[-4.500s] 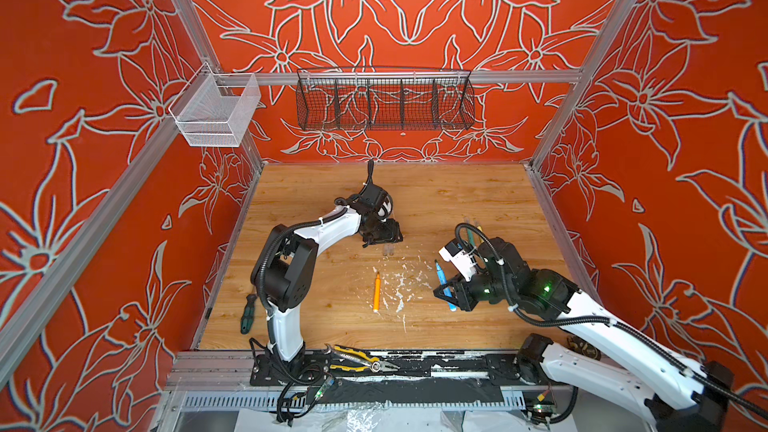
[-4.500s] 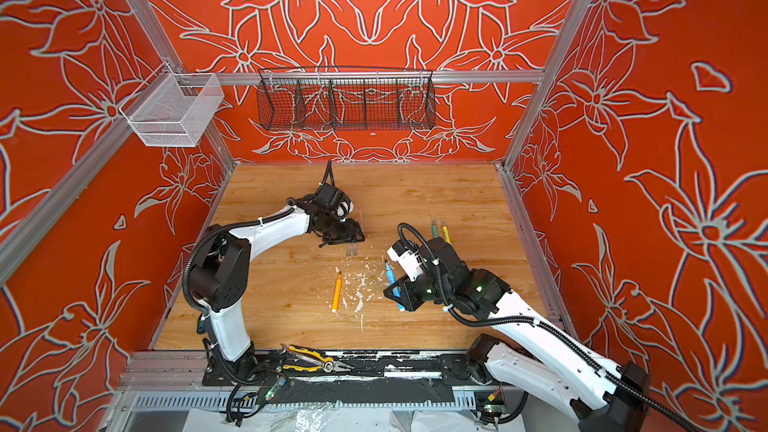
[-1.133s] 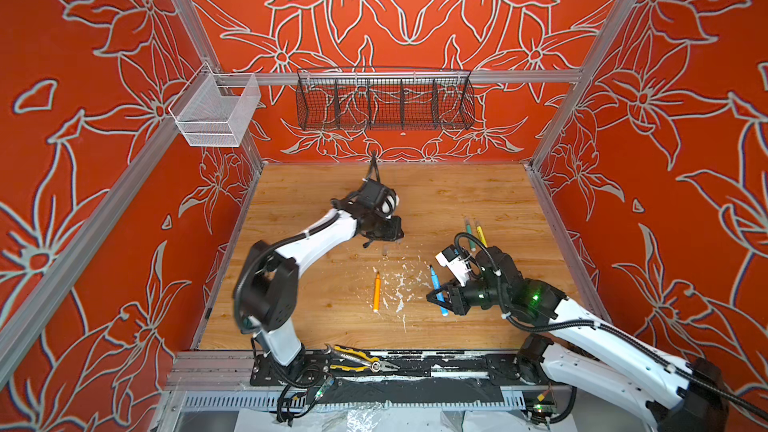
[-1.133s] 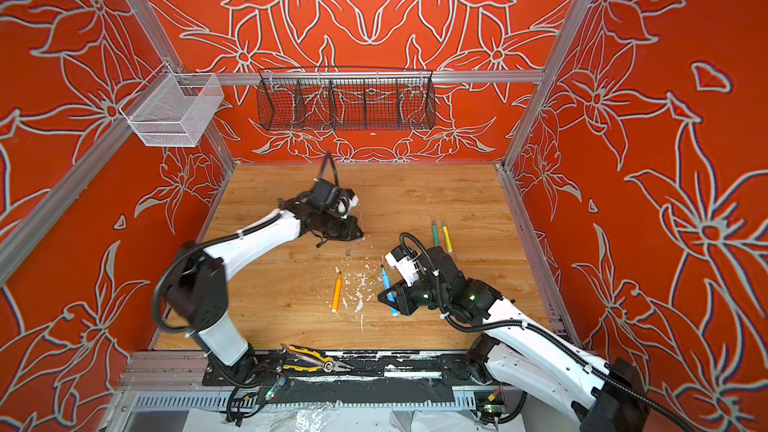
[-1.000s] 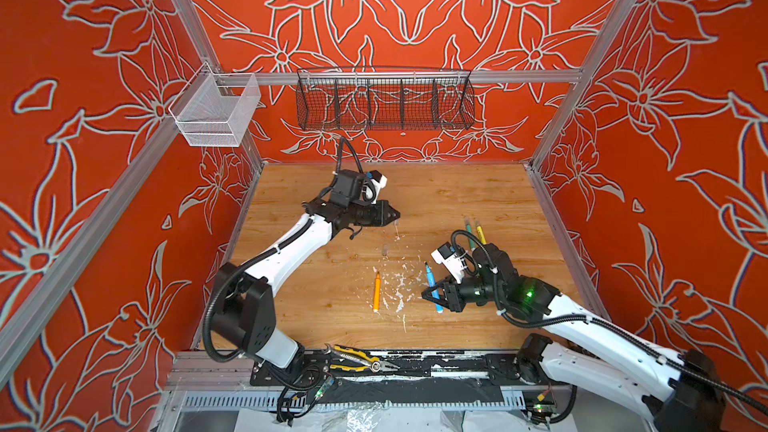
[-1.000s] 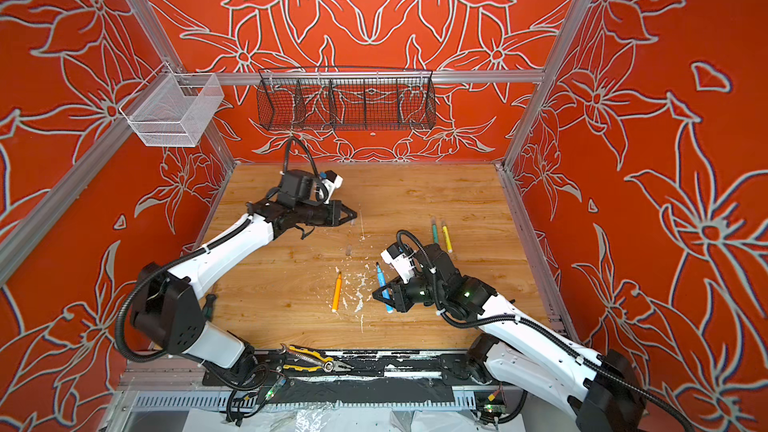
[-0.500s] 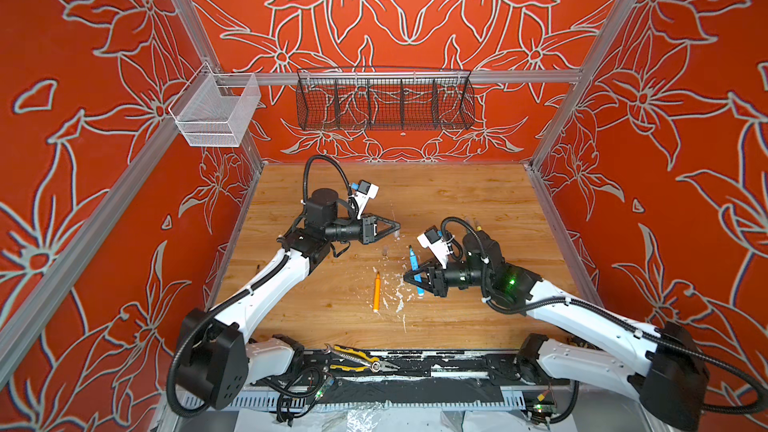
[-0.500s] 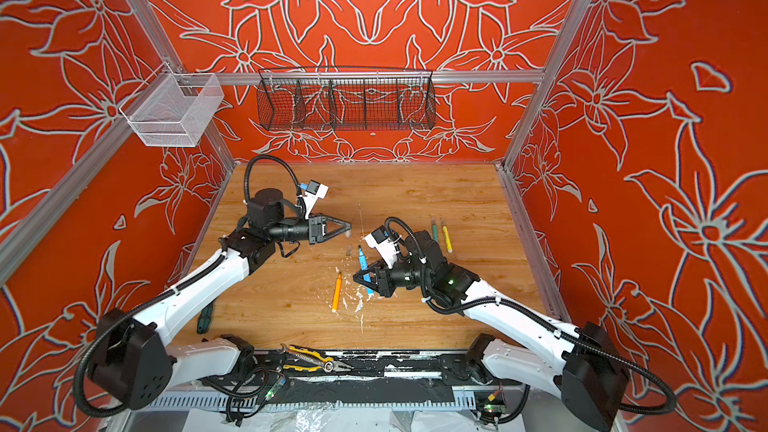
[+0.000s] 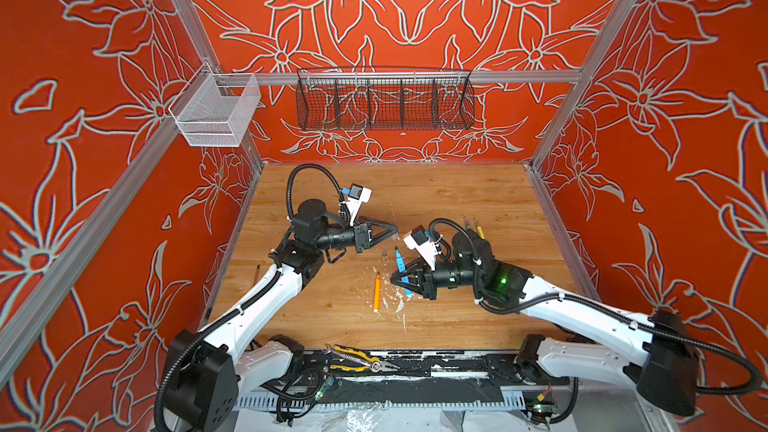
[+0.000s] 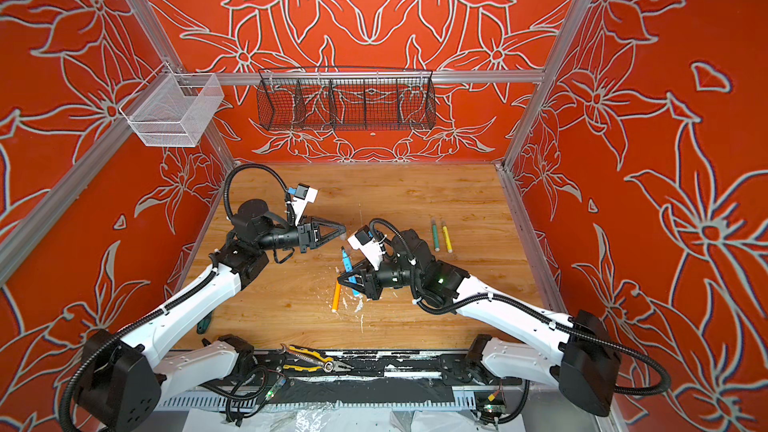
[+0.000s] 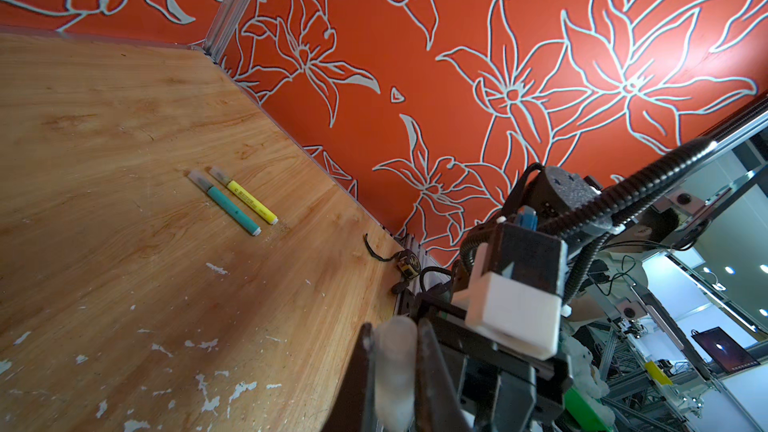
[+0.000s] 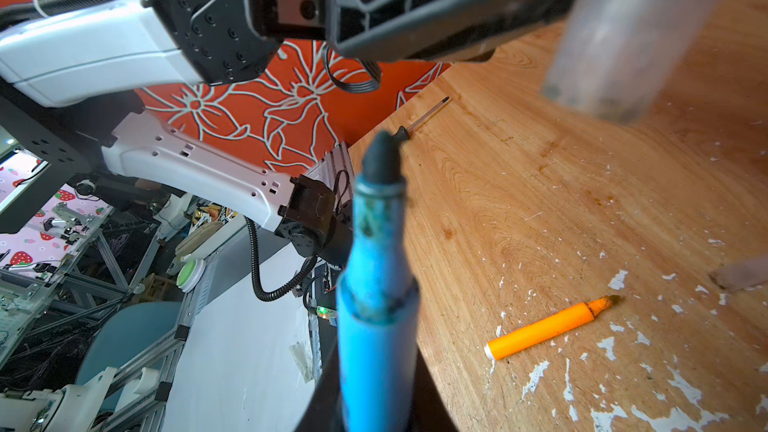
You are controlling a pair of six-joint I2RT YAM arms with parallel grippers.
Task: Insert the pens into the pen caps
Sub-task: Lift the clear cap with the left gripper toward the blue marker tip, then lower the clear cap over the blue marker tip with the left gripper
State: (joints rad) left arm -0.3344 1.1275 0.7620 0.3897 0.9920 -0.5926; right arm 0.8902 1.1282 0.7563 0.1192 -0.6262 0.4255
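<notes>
**Left gripper** (image 9: 394, 229): Your jaws are drawn in tight on a clear cap (image 11: 392, 367), with one finger on each side of it. The gripper is raised off the board (image 9: 457, 193) and points toward the right arm.

**Right gripper** (image 9: 395, 280): Your jaws are closed on the lower barrel of the blue pen (image 12: 380, 284). The pen's dark, uncapped tip points up and away from the gripper, toward the left gripper.

**Pen to cap:** In both top views the blue tip is near the held cap but apart from it. The right wrist view shows the cap, blurred, off the pen's axis, so the two are not lined up.

**Orange pen** (image 9: 376, 290): It lies flat and uncapped among white flecks (image 9: 395, 305). It is just beside your right gripper, on the side toward the left arm.

**Green pen** (image 10: 434, 234) and **yellow pen** (image 10: 446, 236): They lie side by side, parallel, behind the right arm and toward the right wall. Each has a pale cap on its far end.

**Edges:**
- A screwdriver (image 12: 419, 118) lies along the board's left edge.
- The pliers (image 9: 357, 361) rest on the front rail, well apart from both grippers.

**Room:** You have open board behind both grippers up to the back wall. The flecked patch and the orange pen fill the ground under the meeting point.
</notes>
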